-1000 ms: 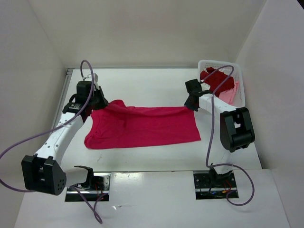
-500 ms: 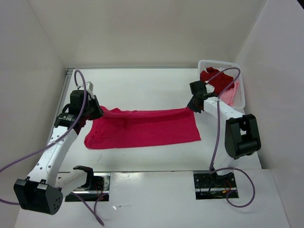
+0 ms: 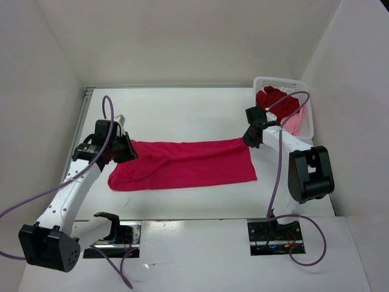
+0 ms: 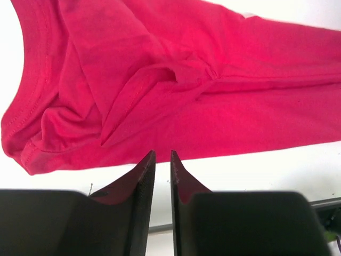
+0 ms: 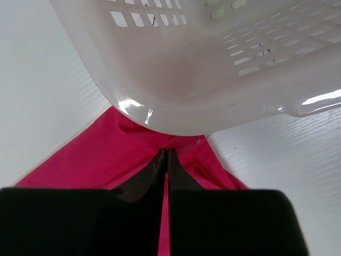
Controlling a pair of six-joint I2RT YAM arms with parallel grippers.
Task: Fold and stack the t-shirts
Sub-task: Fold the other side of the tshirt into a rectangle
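Crimson shirt (image 3: 188,164) flat on the surface (image 3: 182,109): right end effector (image 5: 164,152) pinches its corner nearest the basket (image 3: 306,97); left end effector (image 4: 162,154), slightly spread, over the farthest end.

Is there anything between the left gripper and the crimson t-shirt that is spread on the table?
Nothing visible is in the way. The left gripper has its tips well above the left end of the crimson t-shirt, and no other object lies between them.
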